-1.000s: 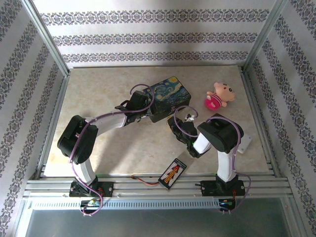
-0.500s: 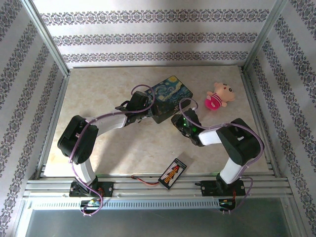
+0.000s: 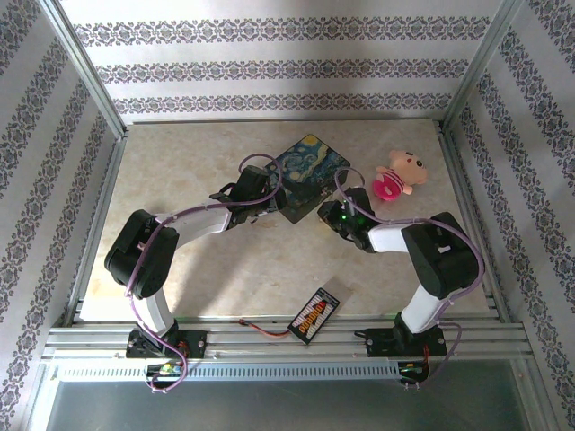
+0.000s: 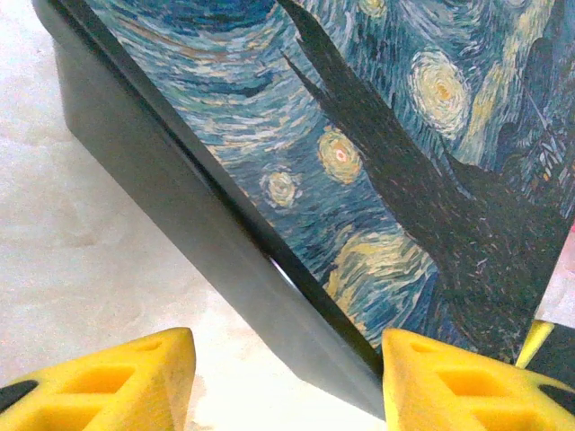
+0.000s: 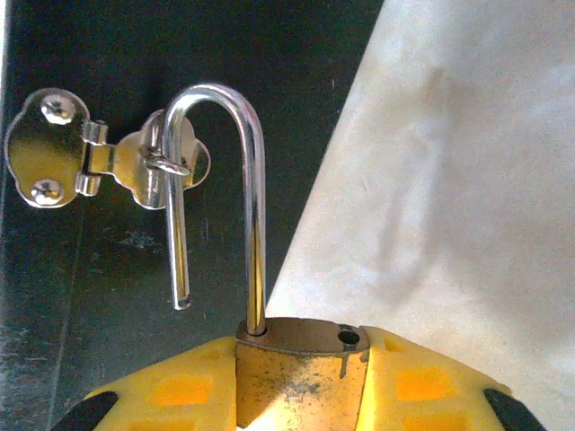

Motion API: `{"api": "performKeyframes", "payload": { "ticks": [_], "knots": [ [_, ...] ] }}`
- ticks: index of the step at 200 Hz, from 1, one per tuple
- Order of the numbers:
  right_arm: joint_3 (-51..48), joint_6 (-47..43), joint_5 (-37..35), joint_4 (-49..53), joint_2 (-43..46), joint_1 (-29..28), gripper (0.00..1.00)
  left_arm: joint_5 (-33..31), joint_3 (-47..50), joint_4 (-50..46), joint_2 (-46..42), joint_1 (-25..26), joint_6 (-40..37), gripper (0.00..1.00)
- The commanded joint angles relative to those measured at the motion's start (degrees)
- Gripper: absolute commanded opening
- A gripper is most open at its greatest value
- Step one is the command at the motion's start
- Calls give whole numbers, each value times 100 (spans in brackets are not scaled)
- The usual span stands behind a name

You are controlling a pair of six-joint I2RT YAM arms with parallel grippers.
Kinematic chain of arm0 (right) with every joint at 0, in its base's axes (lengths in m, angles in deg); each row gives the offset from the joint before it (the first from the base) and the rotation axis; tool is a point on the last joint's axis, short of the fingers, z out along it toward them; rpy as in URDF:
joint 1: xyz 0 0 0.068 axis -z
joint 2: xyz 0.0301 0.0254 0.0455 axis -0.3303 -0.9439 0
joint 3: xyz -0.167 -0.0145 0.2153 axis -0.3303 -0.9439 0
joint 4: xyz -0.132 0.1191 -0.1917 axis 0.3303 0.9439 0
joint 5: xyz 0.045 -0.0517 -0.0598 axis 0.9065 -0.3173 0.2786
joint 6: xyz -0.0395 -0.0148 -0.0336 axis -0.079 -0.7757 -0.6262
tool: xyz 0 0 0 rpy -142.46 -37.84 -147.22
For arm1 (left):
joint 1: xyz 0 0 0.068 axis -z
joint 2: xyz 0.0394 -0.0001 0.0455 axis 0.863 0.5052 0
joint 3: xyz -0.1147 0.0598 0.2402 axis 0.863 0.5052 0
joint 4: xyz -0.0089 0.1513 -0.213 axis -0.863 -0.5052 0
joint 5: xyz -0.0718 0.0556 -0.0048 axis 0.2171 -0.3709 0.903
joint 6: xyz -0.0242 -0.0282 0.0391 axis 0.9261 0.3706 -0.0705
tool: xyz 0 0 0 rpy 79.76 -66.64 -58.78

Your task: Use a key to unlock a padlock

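Right wrist view: right hand [image 5: 301,391], newly swung to the box [image 5: 225,45], clenches the padlock [image 5: 301,359] at 6 o'clock, shackle [image 5: 256,180] sprung, seemingly unlocked, yet hooked in the hasp [image 5: 117,162]; left hand [image 4: 287,359] spread.

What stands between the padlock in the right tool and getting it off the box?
The small brass padlock, clamped in the right tool, has its silver shackle sprung open but hooked through the silver hasp loop on the dark box wall. Nothing else visible blocks it.

The padlock [image 5: 298,370] is cut off below by the right wrist view's bottom edge.
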Motion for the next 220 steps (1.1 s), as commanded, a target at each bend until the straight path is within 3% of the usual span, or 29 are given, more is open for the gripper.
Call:
{"api": "performKeyframes", "payload": {
  "ticks": [1,33,72,84,98,159,220],
  "knots": [
    [333,-307,-148,505,-9,296,0,-424,221,-903,-108,-53,-124,55],
    [344,-392,234,629,8,426,0,-510,33,-938,-324,-47,-260,58],
    [489,-569,694,728,13,568,0,-601,-168,-736,-742,7,-659,67],
    [577,-659,796,833,9,572,0,-793,-304,-775,-776,47,-844,75],
    [679,-742,906,951,9,572,0,-976,-531,-929,-635,91,-1077,100],
    [830,-791,1161,1140,43,520,0,-1323,-1766,-2108,872,238,-1801,99],
    [558,-1016,1375,1892,449,550,0,-2167,-1915,-2600,1370,159,-1947,100]
  ]
}}
